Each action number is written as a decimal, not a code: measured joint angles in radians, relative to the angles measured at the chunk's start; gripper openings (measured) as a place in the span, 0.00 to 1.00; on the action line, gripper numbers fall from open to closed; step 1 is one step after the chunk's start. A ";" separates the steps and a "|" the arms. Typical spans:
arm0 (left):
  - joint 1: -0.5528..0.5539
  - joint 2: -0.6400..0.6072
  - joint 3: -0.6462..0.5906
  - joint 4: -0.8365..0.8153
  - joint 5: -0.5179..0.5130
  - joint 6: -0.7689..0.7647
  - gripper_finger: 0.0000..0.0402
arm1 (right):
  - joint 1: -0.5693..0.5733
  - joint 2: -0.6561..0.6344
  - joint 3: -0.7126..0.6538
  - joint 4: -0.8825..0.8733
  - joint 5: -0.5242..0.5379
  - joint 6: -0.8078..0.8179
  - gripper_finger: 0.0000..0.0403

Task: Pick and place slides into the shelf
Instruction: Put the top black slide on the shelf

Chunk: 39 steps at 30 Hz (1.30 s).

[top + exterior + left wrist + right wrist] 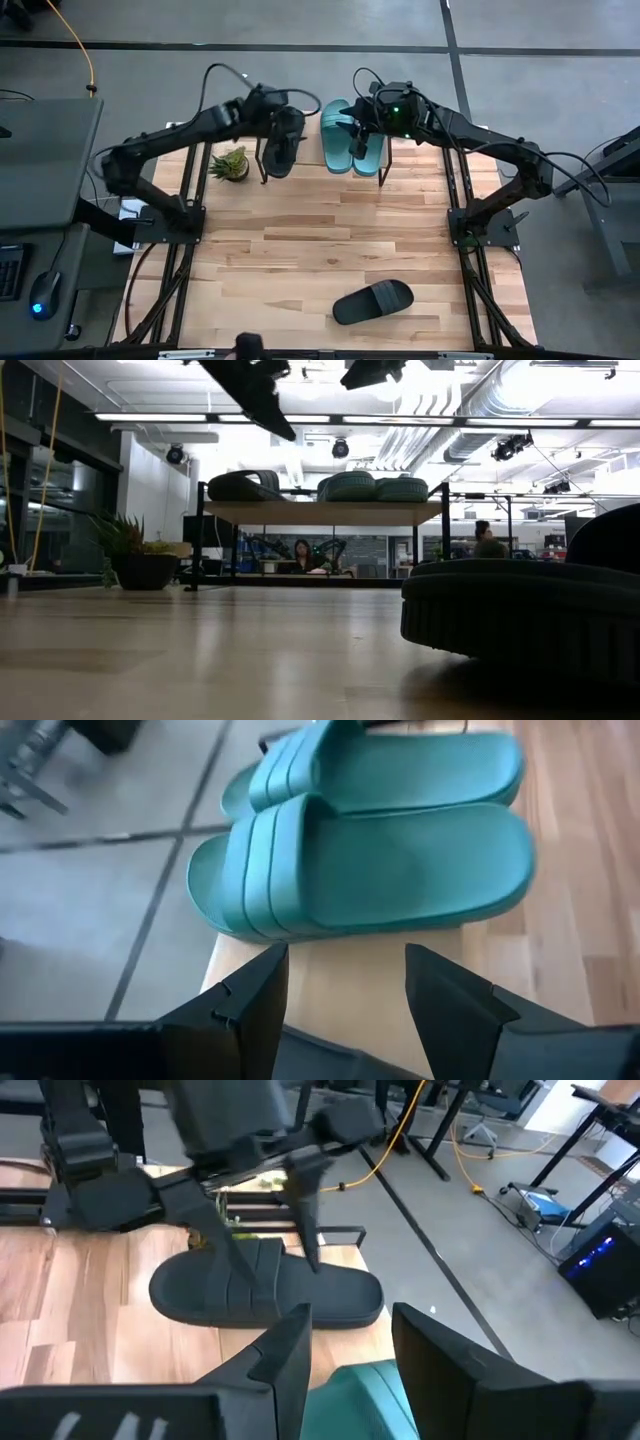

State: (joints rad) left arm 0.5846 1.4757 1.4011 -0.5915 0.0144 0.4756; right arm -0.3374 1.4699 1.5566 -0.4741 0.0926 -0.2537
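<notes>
The shelf (320, 513) stands at the table's far edge. On its plank, soles down, lie a black slide (265, 1290) at the left end and two teal slides (370, 870) side by side at the right. Another black slide (372, 301) lies on the tabletop near the front edge. My left gripper (345, 955) hangs open above the black slide on the shelf, well clear of it in the low view (262, 405). My right gripper (350, 1315) hangs open above the teal slides (350, 135), with nothing between its fingers.
A small potted plant (230, 165) stands on the table just left of the shelf. The wide wooden tabletop (300, 240) between the shelf and the near black slide is bare. People sit in the room beyond the shelf (300, 555).
</notes>
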 joint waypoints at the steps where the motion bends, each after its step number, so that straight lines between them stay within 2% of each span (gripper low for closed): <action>1: 0.004 0.032 0.042 -0.038 0.000 0.010 0.46 | 0.000 0.002 0.000 -0.003 0.000 0.002 0.33; 5: 0.006 0.150 0.184 -0.186 -0.004 0.033 0.46 | 0.001 0.002 0.000 -0.022 0.000 0.007 0.33; 9: 0.005 0.217 0.239 -0.221 -0.004 0.071 0.46 | 0.008 0.002 0.000 -0.063 0.003 0.013 0.33; 18: 0.055 0.307 0.242 -0.246 -0.004 0.096 0.46 | 0.027 0.002 0.000 -0.138 0.004 0.036 0.33; 28: 0.103 0.337 0.242 -0.245 0.021 0.086 0.46 | 0.033 0.002 0.000 -0.139 0.005 0.036 0.33; 39: 0.102 0.336 0.242 -0.257 -0.111 0.038 0.46 | 0.033 0.002 0.000 -0.137 0.007 0.036 0.33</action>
State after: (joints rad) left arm 0.6865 1.8118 1.6436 -0.8490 -0.0964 0.5138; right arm -0.3046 1.4719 1.5566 -0.6113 0.0998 -0.2176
